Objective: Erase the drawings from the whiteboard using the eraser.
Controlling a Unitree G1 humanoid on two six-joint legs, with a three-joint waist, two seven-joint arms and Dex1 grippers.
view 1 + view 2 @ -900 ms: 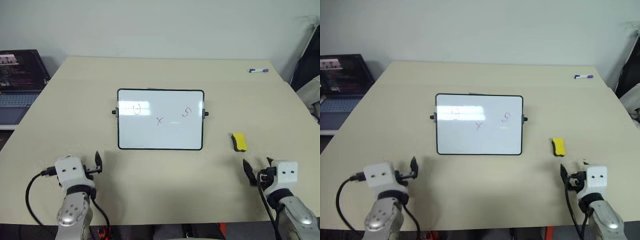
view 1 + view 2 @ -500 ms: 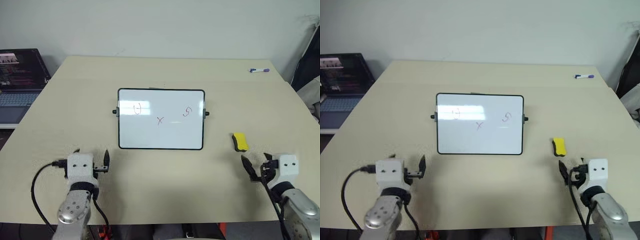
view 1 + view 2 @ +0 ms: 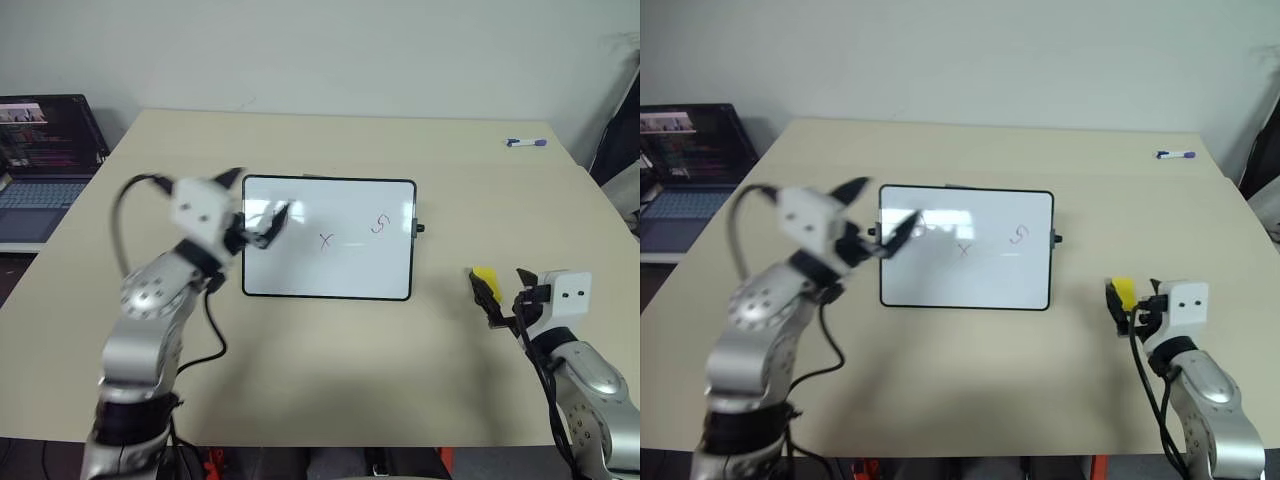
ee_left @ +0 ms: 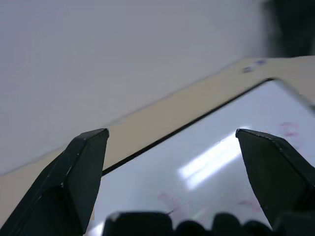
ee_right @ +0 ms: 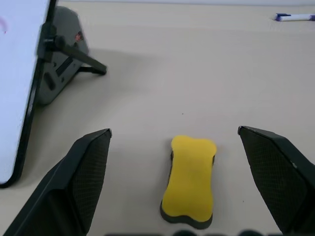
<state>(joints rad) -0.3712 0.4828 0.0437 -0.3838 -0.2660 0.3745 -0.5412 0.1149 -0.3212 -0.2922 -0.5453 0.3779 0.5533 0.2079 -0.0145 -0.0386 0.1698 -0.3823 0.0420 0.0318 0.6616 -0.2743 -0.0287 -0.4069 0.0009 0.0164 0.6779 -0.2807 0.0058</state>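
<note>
Left hand [image 3: 262, 226] up at whiteboard [image 3: 330, 270]

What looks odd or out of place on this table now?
Nothing is spilled or damaged. The whiteboard stands propped on its stand, drawings unerased. The eraser lies flat between the open right gripper's fingers. The marker lies far off.

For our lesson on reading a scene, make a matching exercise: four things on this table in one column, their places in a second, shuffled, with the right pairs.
Things:
1. eraser
2. marker
3. whiteboard
4. laptop

Places:
A. far right corner of the table
B. beyond the table's left edge
C. between the open right gripper's fingers
D. middle of the table, propped on a stand

Pairs: 1-C, 2-A, 3-D, 4-B
</note>
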